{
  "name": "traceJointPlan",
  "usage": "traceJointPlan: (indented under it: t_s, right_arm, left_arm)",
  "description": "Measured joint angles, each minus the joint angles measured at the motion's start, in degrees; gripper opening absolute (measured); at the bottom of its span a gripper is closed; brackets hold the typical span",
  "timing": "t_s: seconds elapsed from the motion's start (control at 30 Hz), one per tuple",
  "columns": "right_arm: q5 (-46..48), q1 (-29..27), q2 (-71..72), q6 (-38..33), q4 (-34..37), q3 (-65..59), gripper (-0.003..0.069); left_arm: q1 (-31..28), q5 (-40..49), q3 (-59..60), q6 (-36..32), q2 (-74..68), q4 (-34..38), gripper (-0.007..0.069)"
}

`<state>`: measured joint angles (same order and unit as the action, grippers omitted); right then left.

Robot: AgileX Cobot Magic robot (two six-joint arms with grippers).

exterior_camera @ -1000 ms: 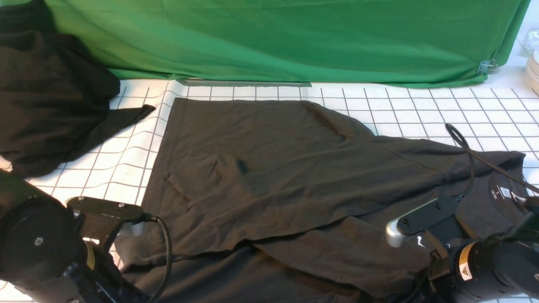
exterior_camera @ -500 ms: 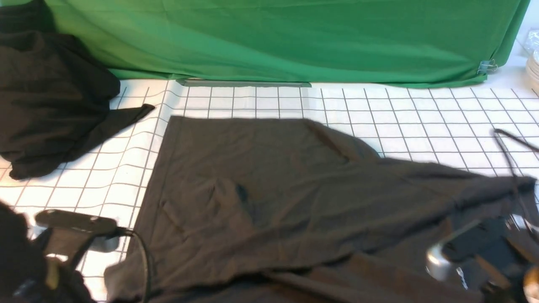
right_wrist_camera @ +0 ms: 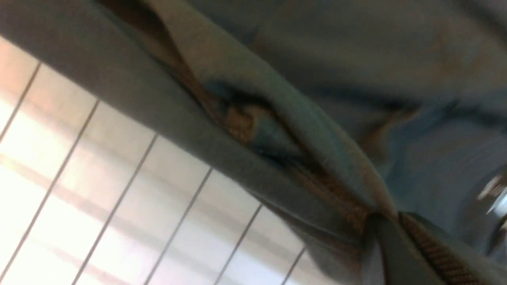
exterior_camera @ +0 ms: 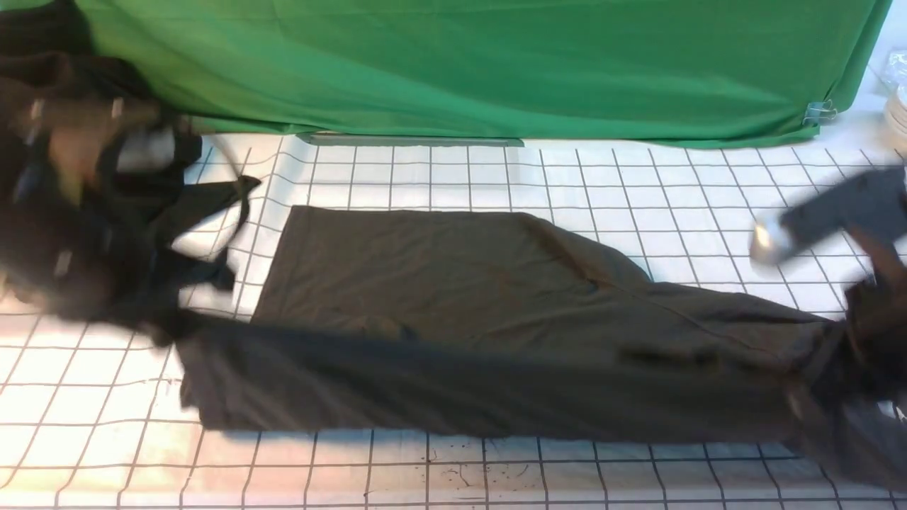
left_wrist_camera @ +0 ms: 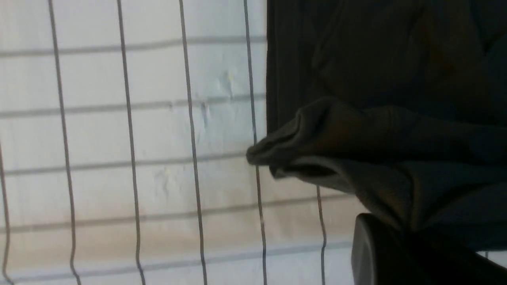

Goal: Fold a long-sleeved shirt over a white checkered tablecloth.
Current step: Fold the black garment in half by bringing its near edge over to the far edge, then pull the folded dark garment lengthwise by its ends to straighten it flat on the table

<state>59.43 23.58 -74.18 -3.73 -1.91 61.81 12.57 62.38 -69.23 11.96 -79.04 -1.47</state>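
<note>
The long-sleeved shirt (exterior_camera: pixel 453 297) lies dark and wide across the white checkered tablecloth (exterior_camera: pixel 496 177). Its near edge is raised and pulled taut into a long band between both grippers. My left gripper (exterior_camera: pixel 170 327) is shut on the shirt's left corner; in the left wrist view the cloth (left_wrist_camera: pixel 396 138) bunches into the shut left gripper (left_wrist_camera: pixel 412 237). At the right end my right gripper (exterior_camera: pixel 840 347) is shut on the shirt; the right wrist view shows a ribbed edge (right_wrist_camera: pixel 427 245) pinched beside a finger (right_wrist_camera: pixel 386 253). Both arms are blurred.
A blacker heap of cloth (exterior_camera: pixel 42 78) sits at the back left, partly behind my left arm (exterior_camera: pixel 64 212). A green backdrop (exterior_camera: pixel 496 64) hangs along the back, with a clip (exterior_camera: pixel 820 111) at its right corner. Stacked plates (exterior_camera: pixel 897 113) stand at the right edge.
Both arms have risen and swung away from the table's front, lifting the shirt's near edge with them. The right gripper has shut on the shirt. Bare tablecloth now shows in front.
</note>
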Motion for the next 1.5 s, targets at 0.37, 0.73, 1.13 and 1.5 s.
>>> traceJointPlan:
  t_s: [0.37, 0.73, 1.13, 1.5]
  right_arm:
    - [-4.84, -5.83, -24.24, -2.54, -0.23, 17.62, 0.0003]
    - [-9.89, -6.58, -41.28, -3.33, -0.63, 31.37, 0.0006]
    - [-13.84, -7.17, -44.21, -0.72, -3.50, 33.54, 0.0311]
    - [1.95, -7.67, -32.88, 1.61, -7.80, 37.96, 0.0421]
  left_arm:
    - [-3.44, -0.31, -30.39, -4.08, -28.70, -1.54, 0.0024]
    - [-4.82, 3.22, -54.27, -4.28, -51.30, -5.82, 0.0024]
    - [-5.15, -0.45, -57.22, -4.70, -54.29, -5.96, 0.0215]
    - [-5.48, 6.72, -70.12, -6.48, -52.96, -0.79, 0.0519]
